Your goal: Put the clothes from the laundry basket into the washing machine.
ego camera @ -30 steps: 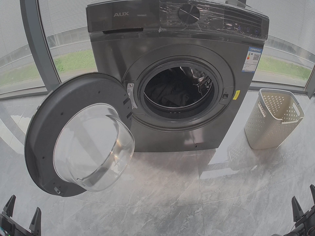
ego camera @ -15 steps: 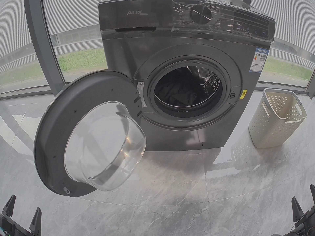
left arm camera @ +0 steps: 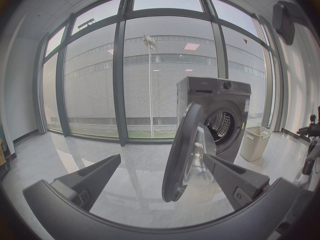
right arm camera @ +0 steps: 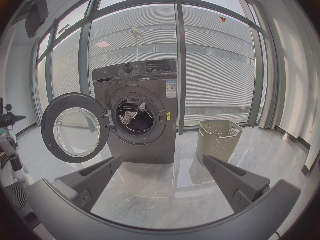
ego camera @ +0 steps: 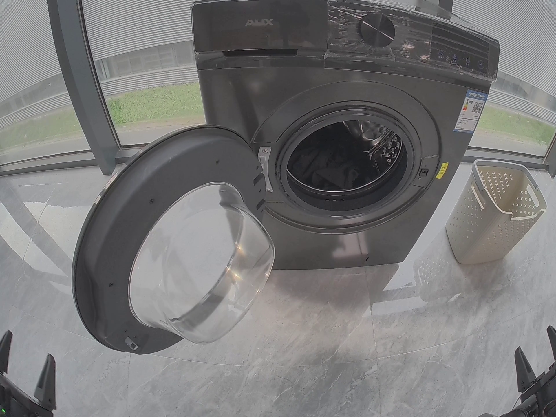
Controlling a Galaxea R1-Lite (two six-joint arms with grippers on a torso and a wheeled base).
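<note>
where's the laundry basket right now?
In the head view the laundry basket stands on the floor at the robot's right, just beside the washing machine and in front of the window.

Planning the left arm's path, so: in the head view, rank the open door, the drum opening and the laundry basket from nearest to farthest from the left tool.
From the left tool:
1. The open door, low on the robot's left.
2. The drum opening, centre, in the washing machine.
3. The laundry basket, far right on the floor.
</note>
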